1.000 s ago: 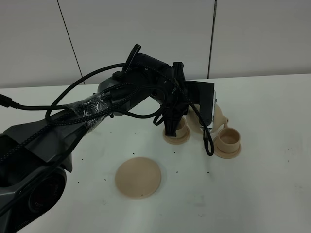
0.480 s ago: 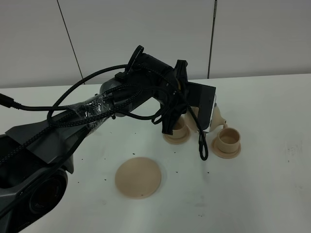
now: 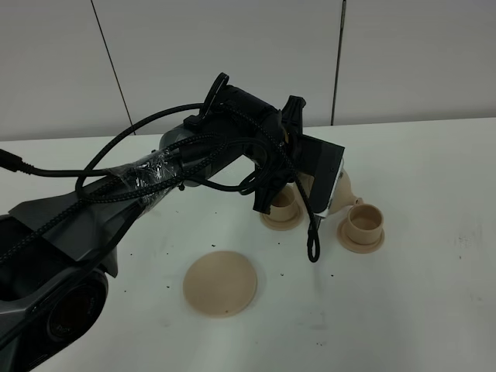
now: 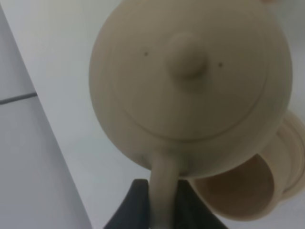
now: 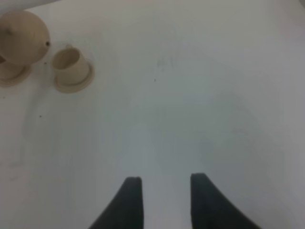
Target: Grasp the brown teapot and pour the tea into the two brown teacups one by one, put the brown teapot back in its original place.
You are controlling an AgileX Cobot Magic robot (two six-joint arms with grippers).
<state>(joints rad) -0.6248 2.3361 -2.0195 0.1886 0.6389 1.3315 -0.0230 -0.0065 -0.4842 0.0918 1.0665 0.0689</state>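
My left gripper (image 4: 160,198) is shut on the loop handle of the brown teapot (image 4: 190,86), which hangs tilted above the table. In the high view only part of the teapot (image 3: 344,186) shows behind the wrist, its spout just above the right teacup (image 3: 362,220). The other teacup (image 3: 284,203) stands on its saucer, half hidden by the arm. One teacup (image 4: 238,191) lies directly under the pot in the left wrist view. The wide flat saucer (image 3: 220,282) lies bare near the front. My right gripper (image 5: 164,193) is open over bare table, far from the teapot (image 5: 24,36) and teacup (image 5: 70,64).
The left arm (image 3: 178,167) stretches across the white table (image 3: 418,310) from the left, with a cable loop (image 3: 312,240) dangling beside the cups. Small dark specks dot the table. A grey panel wall stands behind.
The left wrist has turned a little and tipped the teapot's spout slightly down toward the right teacup. The dangling cable loop has swung left.
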